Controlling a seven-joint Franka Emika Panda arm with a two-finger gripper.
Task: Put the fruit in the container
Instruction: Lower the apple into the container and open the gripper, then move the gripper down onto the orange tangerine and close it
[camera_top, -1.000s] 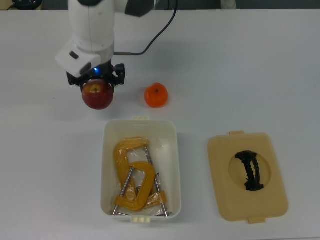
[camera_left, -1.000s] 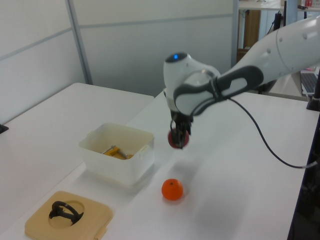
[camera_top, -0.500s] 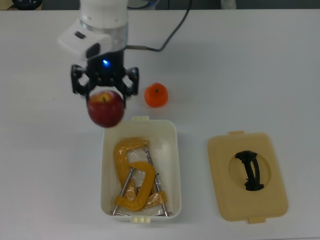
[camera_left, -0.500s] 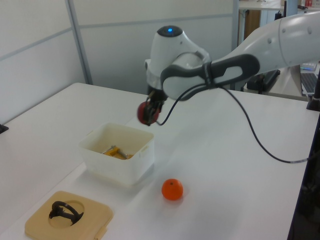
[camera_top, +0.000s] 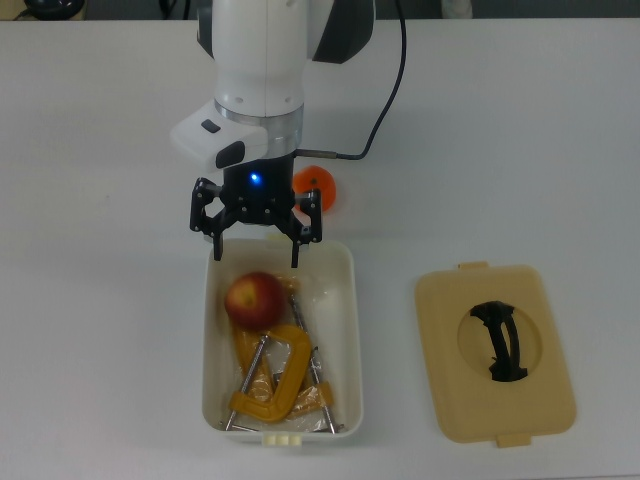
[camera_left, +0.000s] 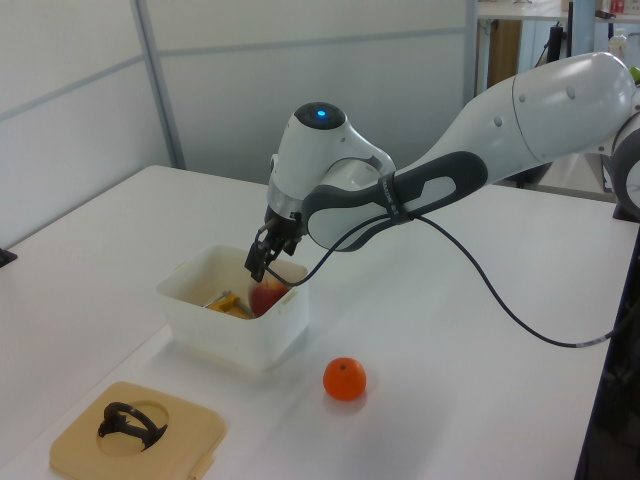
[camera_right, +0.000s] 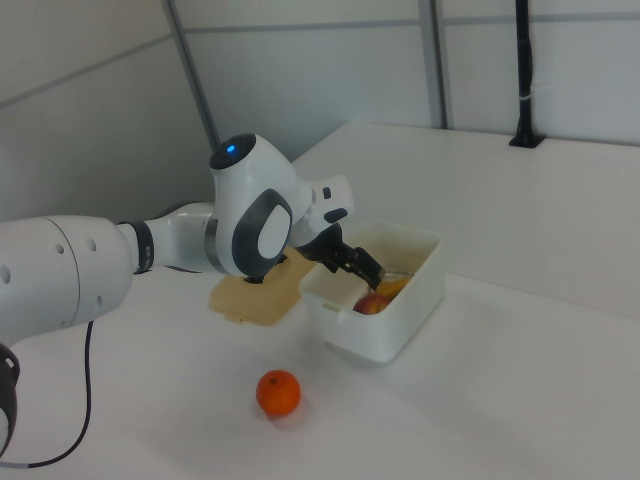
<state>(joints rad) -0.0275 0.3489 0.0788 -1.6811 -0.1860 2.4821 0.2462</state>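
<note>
The gripper (camera_top: 257, 238) is spread and empty, positioned over the far end of the tub (camera_top: 345, 330). The apple (camera_top: 253, 299) lies inside the tub, on the clamps (camera_top: 270, 375). The orange (camera_left: 344, 379) sits on the table just beyond the tub. Status: one fruit placed; the orange is left.

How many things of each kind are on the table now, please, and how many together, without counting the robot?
Fruit: 2, the apple in the container and the orange on the table
Container: 1
Lid: 1
Yellow C-clamps: 2, inside the container
Total: 6
</note>
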